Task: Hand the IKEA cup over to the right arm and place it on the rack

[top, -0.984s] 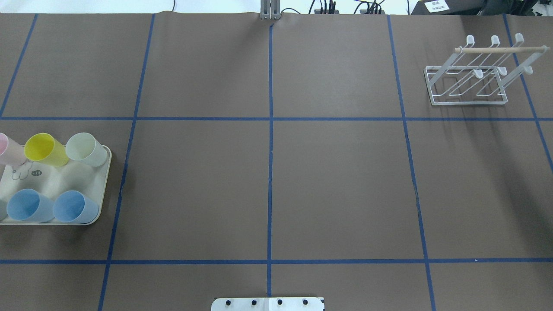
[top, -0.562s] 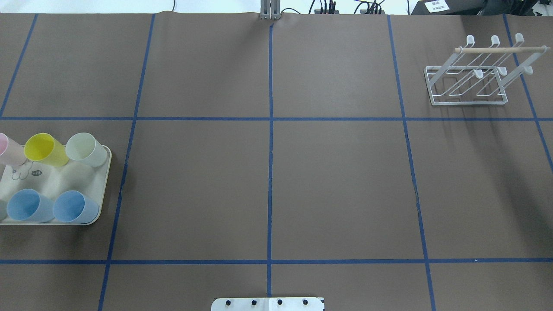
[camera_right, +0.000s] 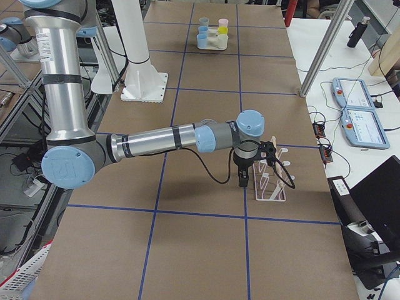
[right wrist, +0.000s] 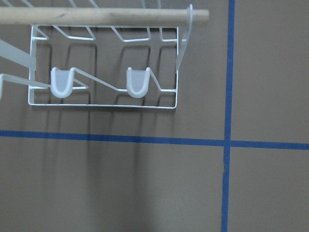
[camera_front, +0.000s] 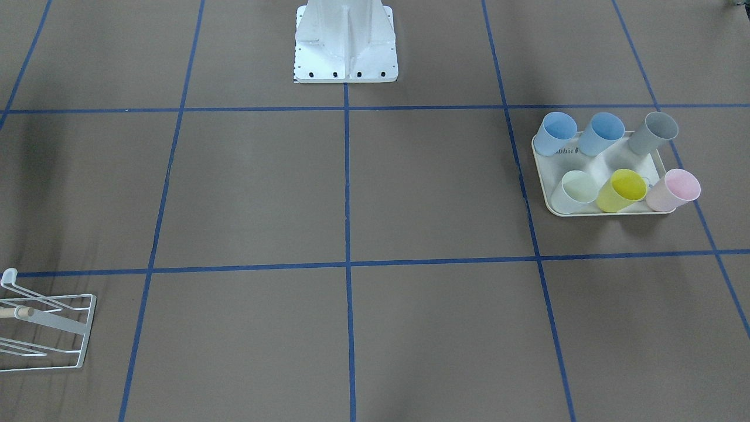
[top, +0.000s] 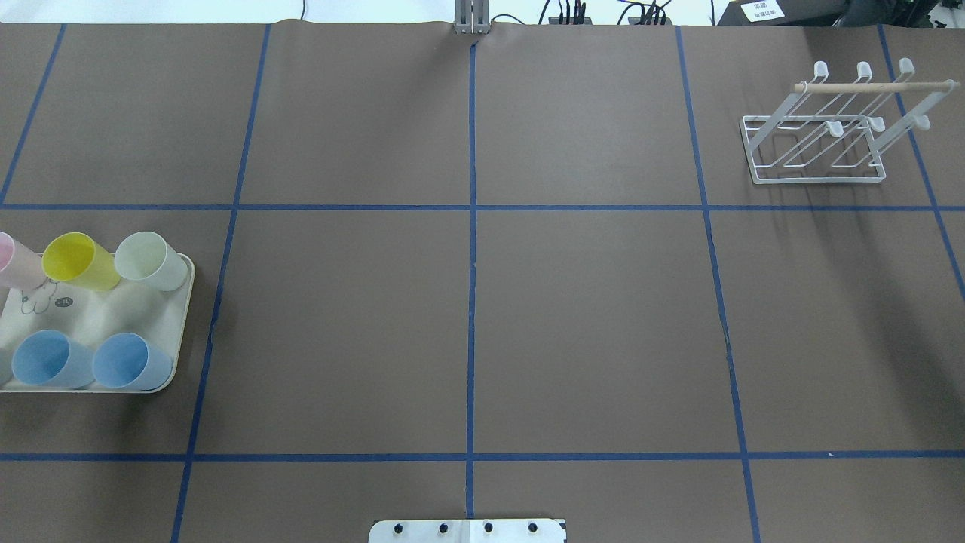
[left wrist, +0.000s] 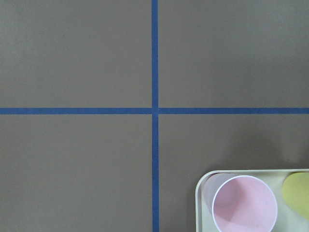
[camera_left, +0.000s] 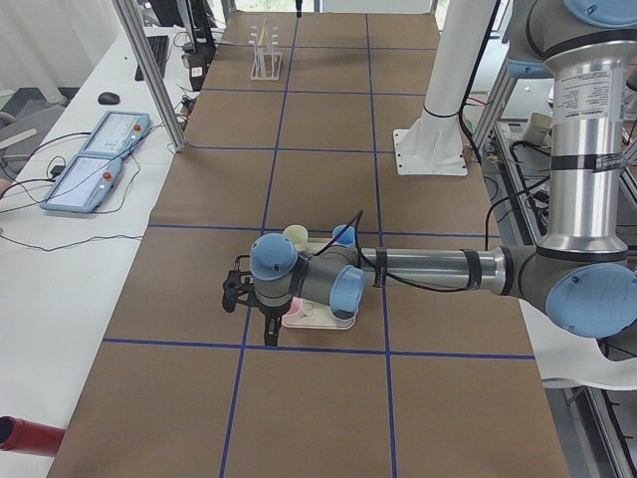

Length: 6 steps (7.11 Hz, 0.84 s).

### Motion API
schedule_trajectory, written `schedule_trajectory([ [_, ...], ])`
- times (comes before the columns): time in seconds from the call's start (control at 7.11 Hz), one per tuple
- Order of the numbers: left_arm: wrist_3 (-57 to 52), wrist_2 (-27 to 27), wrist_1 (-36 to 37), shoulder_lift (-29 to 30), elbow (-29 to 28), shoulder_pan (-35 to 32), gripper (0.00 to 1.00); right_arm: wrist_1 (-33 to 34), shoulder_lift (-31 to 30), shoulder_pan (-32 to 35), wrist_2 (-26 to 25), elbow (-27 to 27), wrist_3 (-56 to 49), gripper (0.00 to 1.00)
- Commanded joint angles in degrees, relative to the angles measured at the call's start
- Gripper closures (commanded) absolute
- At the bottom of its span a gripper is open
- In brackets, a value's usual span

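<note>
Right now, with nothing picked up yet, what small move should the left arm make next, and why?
Probably slide the left arm sideways until it is over the pink cup, before lowering. The rack holds no cup, the pink cup stands on the tray, and the left wrist view shows it off-centre, at lower right.

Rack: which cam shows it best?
Overhead exterior: the whole rack shows, unobstructed, wooden dowel included. Front-facing crops it at the frame edge; right wrist sees only one end, close up; exterior right shows it small; exterior left, tiny and far; left wrist, not at all.
</note>
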State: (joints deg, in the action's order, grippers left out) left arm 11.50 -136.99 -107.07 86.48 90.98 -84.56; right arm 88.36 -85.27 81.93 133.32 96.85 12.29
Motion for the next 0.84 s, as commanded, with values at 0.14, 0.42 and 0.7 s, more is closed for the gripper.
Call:
schedule_trajectory([
  [0.14,3.07,0.23,-7.72,3.78,-8.8,6.76,0.0,-4.86,-0.42,-2.64,1.33,-0.44,-0.08,0.0],
  [0.42,6.43,0.14,-7.81,3.7,-9.33,7.92,0.0,-4.95,-0.42,-4.41,1.24,-0.44,0.01,0.0],
  [0.7,6.26,0.23,-7.89,3.7,-9.5,10.01,0.0,-4.95,-0.42,-4.76,1.24,-0.44,0.01,0.0],
])
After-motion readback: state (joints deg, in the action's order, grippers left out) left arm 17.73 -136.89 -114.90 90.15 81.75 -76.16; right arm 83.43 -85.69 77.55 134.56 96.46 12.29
